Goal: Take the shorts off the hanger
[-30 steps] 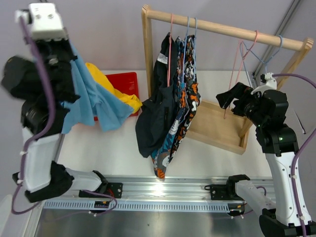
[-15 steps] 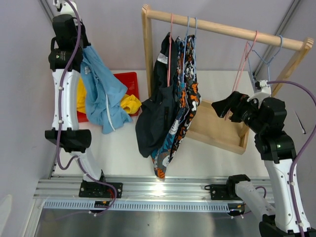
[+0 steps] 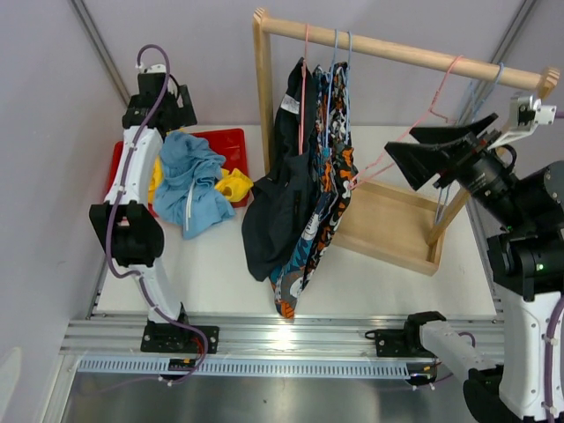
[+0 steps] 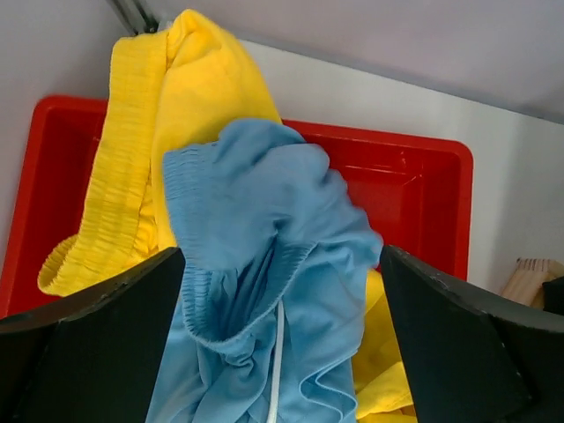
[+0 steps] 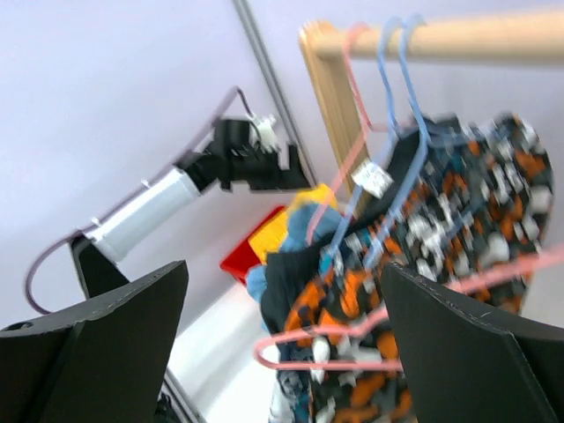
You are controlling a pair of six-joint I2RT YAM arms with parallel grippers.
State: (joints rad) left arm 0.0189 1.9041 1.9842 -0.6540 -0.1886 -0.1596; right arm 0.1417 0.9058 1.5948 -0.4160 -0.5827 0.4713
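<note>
Leftward of the wide-open right tool (image 3: 399, 139) hang the patterned shorts (image 3: 330, 203), nearer it than the open left tool (image 4: 282, 256).

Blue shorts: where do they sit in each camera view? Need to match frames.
Top external: blue shorts upper left, heaped on the red bin.
Left wrist: blue shorts centre to bottom, over yellow shorts.
Right wrist: blurred blue patch, centre left, probably them.
Shared landmark: red bin, in all three.
</note>
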